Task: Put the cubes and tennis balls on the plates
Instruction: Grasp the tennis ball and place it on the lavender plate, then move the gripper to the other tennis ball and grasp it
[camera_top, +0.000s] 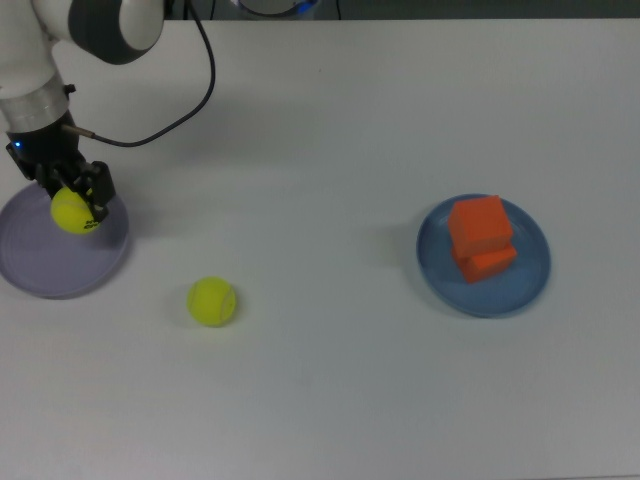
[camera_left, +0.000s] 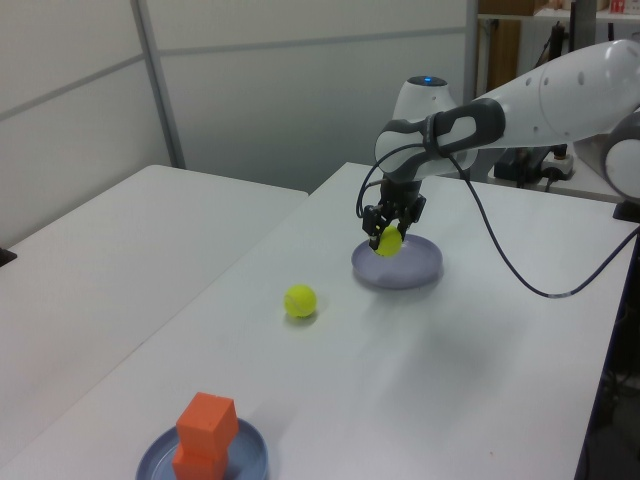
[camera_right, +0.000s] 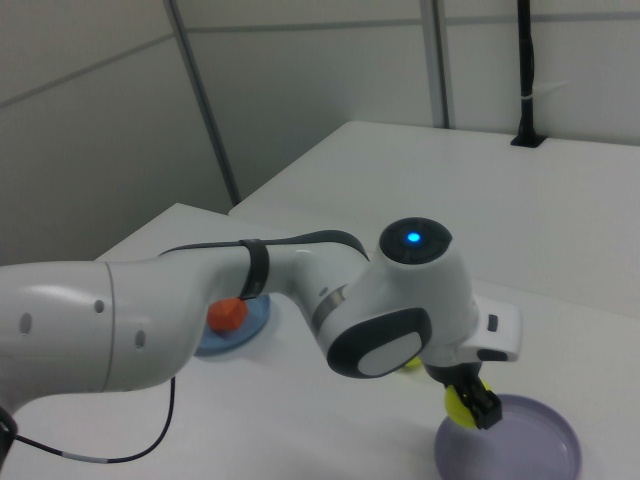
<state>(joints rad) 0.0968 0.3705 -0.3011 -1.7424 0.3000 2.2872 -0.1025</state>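
On the white table (camera_top: 330, 390), the gripper (camera_top: 72, 200) clamped a tennis ball (camera_top: 74, 212) just above the lavender plate (camera_top: 40, 265) directly beneath it, so lowering toward the plate's middle before releasing seemed wise, lest the ball roll off.

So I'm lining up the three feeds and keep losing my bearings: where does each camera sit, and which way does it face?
Top view: overhead, looking straight down at the white table; arm and tool at upper left.
Left view: beyond the blue plate, looking along the table to the lavender plate; arm enters from the right.
Right view: opposite end, behind the arm, which fills the frame.
All three share the held tennis ball over the lavender plate.
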